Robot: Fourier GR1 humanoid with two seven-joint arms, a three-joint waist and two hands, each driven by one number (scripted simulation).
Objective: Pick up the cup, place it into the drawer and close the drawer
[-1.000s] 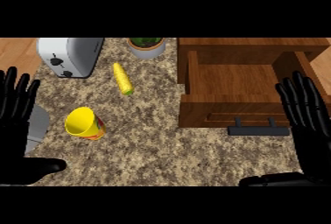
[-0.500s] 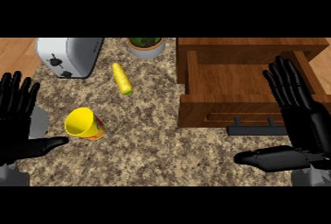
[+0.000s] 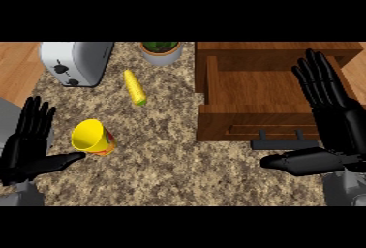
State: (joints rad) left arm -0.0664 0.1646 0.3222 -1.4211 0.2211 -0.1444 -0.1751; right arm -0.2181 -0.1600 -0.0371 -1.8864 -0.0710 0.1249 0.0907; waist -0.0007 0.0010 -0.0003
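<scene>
Cup point(image 3: 93, 138) stood upright on counter point(image 3: 178, 160), just beyond left hand point(image 3: 28, 150) thumb tip, not yet touched. Over last second left hand moved closer to cup; right hand point(image 3: 332, 126) rose over open drawer point(image 3: 257, 92). Fingers of both hands straight, holding nothing. Grasp probably next.

Speckled stone surface point(image 3: 178, 160) carrying a yellow cup point(image 3: 93, 138), standing upright. Beyond the cup: corn cob point(image 3: 134, 87), toaster point(image 3: 75, 62), potted plant point(image 3: 160, 51). Right of the cup: open wooden drawer point(image 3: 265, 99).
</scene>
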